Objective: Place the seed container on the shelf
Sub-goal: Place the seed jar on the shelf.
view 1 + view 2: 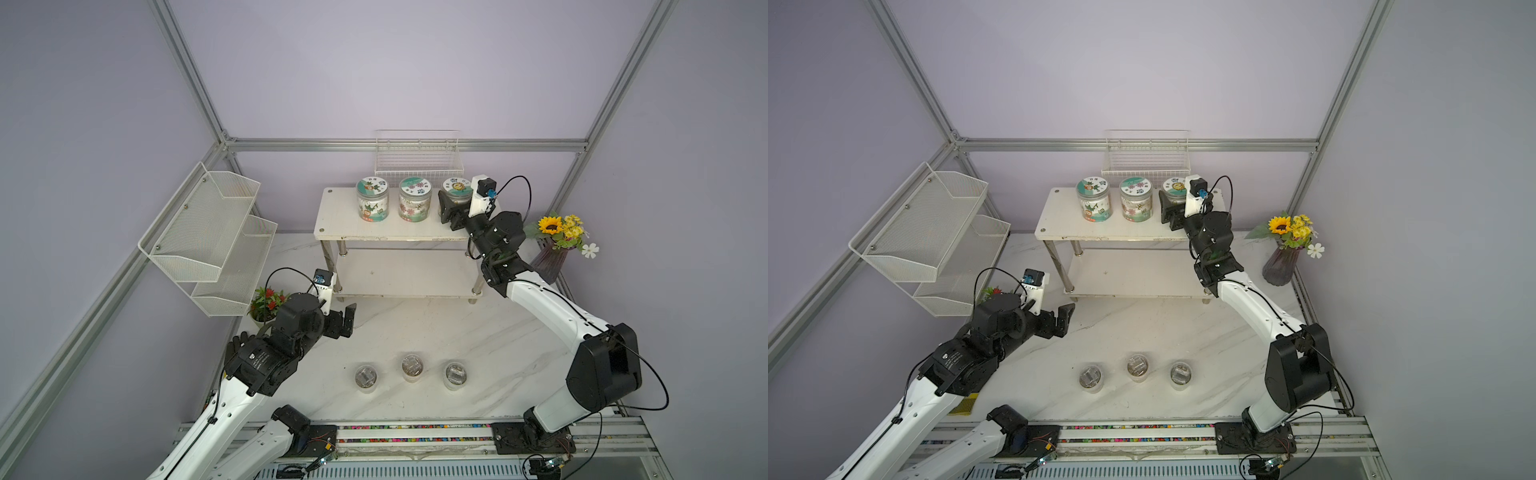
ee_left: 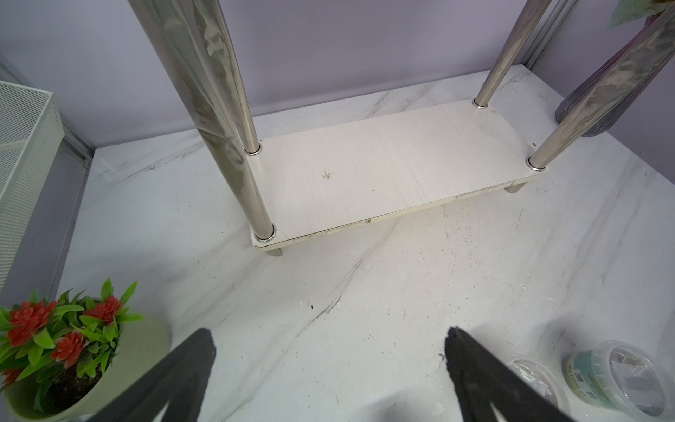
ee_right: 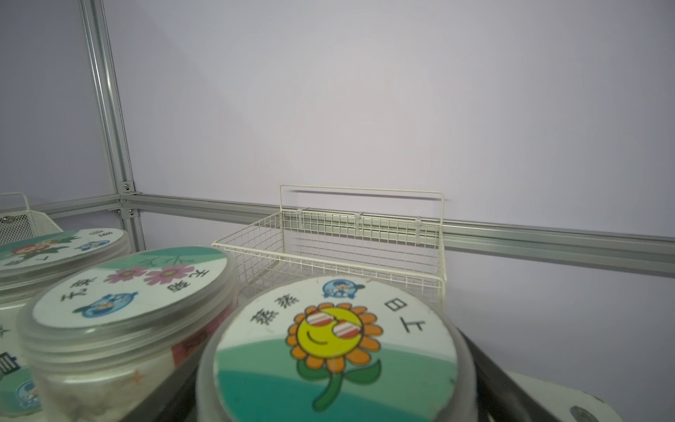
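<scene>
Marble tabletop (image 1: 415, 332) bears three clear tubs (image 1: 412, 366); shelf (image 1: 340, 218) holds three seed containers (image 1: 413, 203).

— Where are the right fingers (image 1: 445, 206)?
— Up at the shelf's (image 1: 345, 224) top board, closed around the seed container (image 1: 457, 188), which stands upright there. The middle jar (image 1: 413, 203) is just beside those fingers, and the end jar (image 1: 372, 203) is past it. The vase of flowers (image 1: 550, 259) is on their other side.
— And the left fingers (image 1: 350, 311)?
— Spread wide, holding nothing, above the surface (image 1: 415, 324) near the shelf's lower board. Three clear tubs (image 1: 412, 366) sit well apart from them, nearer the arms' bases.
</scene>
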You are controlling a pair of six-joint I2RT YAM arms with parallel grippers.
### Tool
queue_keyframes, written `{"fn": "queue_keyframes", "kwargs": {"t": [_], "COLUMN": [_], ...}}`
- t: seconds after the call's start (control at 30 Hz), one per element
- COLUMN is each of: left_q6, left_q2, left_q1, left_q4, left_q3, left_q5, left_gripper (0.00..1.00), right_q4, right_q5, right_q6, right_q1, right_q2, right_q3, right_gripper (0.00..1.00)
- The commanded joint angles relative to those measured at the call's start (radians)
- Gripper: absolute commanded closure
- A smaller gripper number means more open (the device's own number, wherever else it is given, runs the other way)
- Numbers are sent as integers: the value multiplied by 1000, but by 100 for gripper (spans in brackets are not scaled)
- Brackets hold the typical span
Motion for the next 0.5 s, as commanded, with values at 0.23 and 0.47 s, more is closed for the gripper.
{"fn": "queue_keyframes", "kwargs": {"t": [0.23,0.47], "left_q6": [10,14], "left_q2": [-4,1], "left_q1": [12,12], "left_q4": [48,52], "left_q3": [4,4], "left_q5": [12,17], "left_gripper": [1,1], "right_q4": [21,9], "right_q5": [-17,-19], "right_q6": [-8,-10], "right_q1": [-6,-5], "right_q2": [-21,-24], "right_q3": [-3,-3], "right_gripper": [9,3]}}
